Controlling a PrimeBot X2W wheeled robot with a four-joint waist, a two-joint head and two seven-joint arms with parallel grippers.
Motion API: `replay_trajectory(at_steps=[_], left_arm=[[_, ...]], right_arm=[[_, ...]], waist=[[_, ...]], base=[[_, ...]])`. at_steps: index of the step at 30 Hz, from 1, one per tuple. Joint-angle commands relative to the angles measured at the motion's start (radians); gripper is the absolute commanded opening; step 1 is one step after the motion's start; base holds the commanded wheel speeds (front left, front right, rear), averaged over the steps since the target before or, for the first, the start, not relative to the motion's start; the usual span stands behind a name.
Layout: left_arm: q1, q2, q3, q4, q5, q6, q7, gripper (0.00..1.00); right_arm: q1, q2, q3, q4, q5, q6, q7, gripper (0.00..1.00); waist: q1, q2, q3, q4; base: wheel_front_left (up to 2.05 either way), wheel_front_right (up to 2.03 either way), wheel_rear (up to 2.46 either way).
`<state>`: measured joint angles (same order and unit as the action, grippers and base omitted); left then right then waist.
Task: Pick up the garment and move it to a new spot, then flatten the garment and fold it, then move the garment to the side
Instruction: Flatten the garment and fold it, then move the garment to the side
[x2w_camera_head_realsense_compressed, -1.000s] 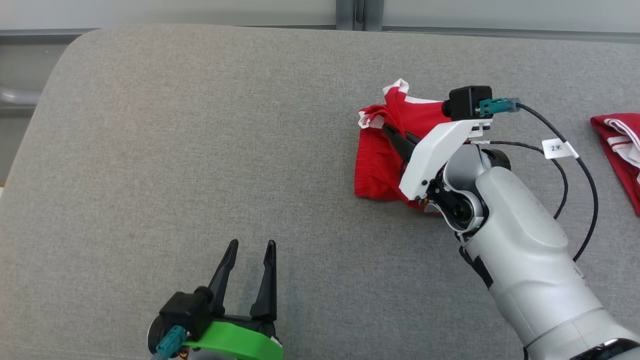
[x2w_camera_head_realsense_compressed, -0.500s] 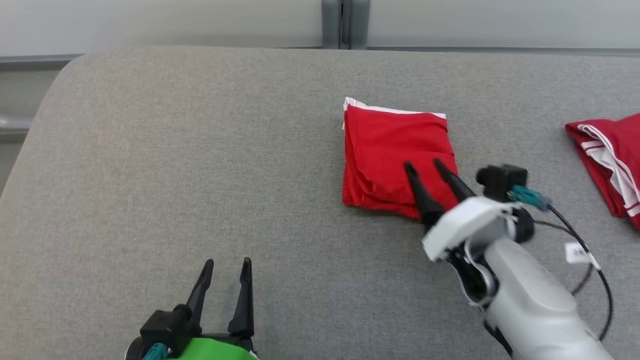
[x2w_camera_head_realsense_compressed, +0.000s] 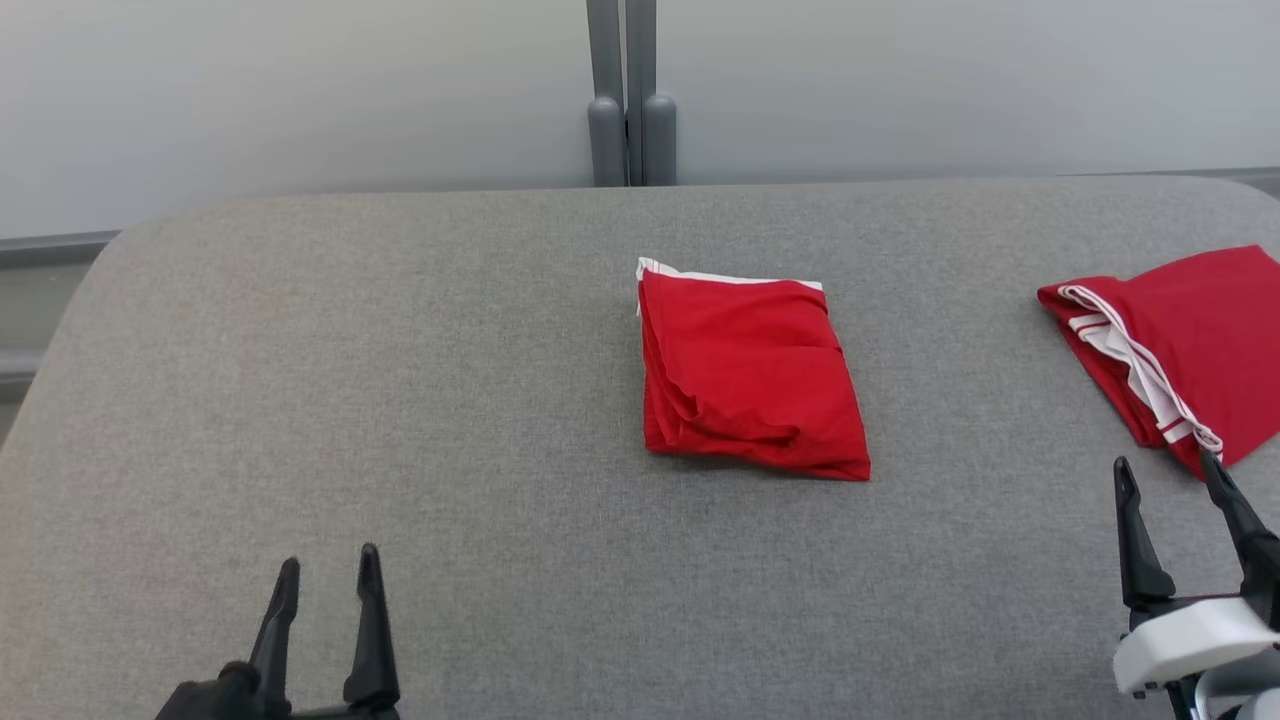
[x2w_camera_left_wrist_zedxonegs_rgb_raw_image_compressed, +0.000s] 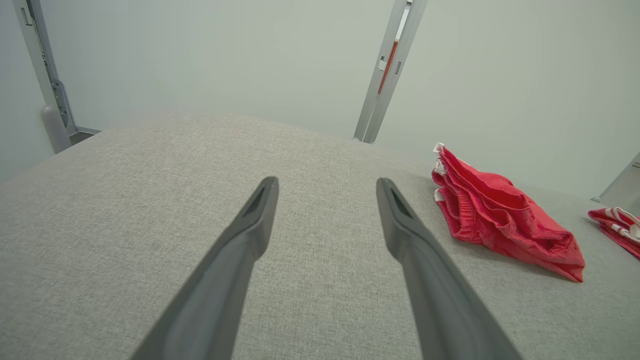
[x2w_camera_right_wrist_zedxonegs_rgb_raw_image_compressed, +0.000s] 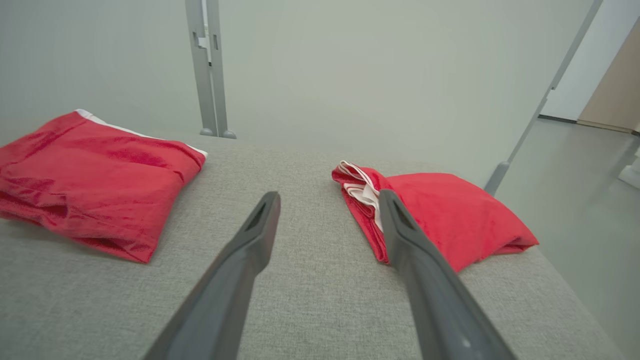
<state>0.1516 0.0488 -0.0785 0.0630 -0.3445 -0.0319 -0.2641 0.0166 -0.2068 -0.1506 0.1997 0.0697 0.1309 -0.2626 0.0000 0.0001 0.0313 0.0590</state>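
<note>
Withdrawn from the folded red garment (x2w_camera_head_realsense_compressed: 745, 375), the right gripper (x2w_camera_head_realsense_compressed: 1164, 462) sits near right, jaws spread, empty. The left gripper (x2w_camera_head_realsense_compressed: 330, 556) has jaws spread too, touching nothing. The garment lies mid-table (x2w_camera_head_realsense_compressed: 400, 350). It looks soft, light and floppy, so pinch all layers at its near edge.

Left jaws, right jaws — both apart

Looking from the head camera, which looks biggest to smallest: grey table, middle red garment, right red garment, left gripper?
grey table
middle red garment and right red garment: look alike, the right one runs off-frame, so unranked
left gripper
</note>
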Motion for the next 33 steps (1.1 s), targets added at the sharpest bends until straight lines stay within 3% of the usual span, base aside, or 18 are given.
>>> replay_trajectory(at_steps=[1, 7, 15, 21, 24, 30, 33], left_arm=[[0.032, 0.004, 0.023, -0.005, 0.011, -0.008, 0.0, 1.0], [0.079, 0.003, 0.09, 0.008, 0.062, -0.034, 0.0, 1.0], [0.08, 0.003, 0.098, 0.013, 0.076, -0.055, 0.0, 1.0], [0.055, 0.003, 0.087, 0.0, 0.074, -0.058, 0.0, 1.0], [0.034, 0.003, 0.062, -0.001, 0.078, -0.065, 0.0, 1.0], [-0.045, 0.004, -0.012, 0.013, 0.048, -0.071, 0.0, 1.0], [-0.079, 0.003, -0.049, 0.022, 0.026, -0.067, 0.0, 1.0]], right_arm=[[0.029, 0.005, -0.008, -0.033, -0.008, -0.001, -0.002, 1.0], [0.118, 0.015, -0.015, -0.049, -0.036, -0.001, -0.002, 1.0], [0.134, 0.033, 0.013, -0.075, -0.034, -0.001, -0.002, 1.0], [0.031, 0.056, 0.072, -0.132, 0.05, -0.001, -0.003, 1.0], [-0.065, 0.031, 0.137, -0.095, 0.141, -0.001, 0.002, 1.0], [-0.341, 0.015, 0.224, 0.096, 0.383, -0.001, 0.323, 1.0], [-0.443, -0.013, 0.253, 0.209, 0.416, -0.001, 0.452, 1.0]], waist=[[0.0, -0.0001, -0.039, 0.003], [0.0, -0.0001, -0.062, 0.01], [0.0, -0.0001, -0.068, 0.007], [0.0, -0.0001, -0.04, -0.001], [0.0, -0.0001, -0.007, 0.009], [0.0, -0.0001, 0.1, 0.083], [0.0, -0.0001, 0.137, 0.132]], base=[[0.0, 0.0, 0.0], [0.0, 0.0, 0.0], [0.0, 0.0, 0.0], [0.0, 0.0, 0.0], [0.0, 0.0, 0.0], [0.0, 0.0, 0.0], [0.0, 0.0, 0.0]])
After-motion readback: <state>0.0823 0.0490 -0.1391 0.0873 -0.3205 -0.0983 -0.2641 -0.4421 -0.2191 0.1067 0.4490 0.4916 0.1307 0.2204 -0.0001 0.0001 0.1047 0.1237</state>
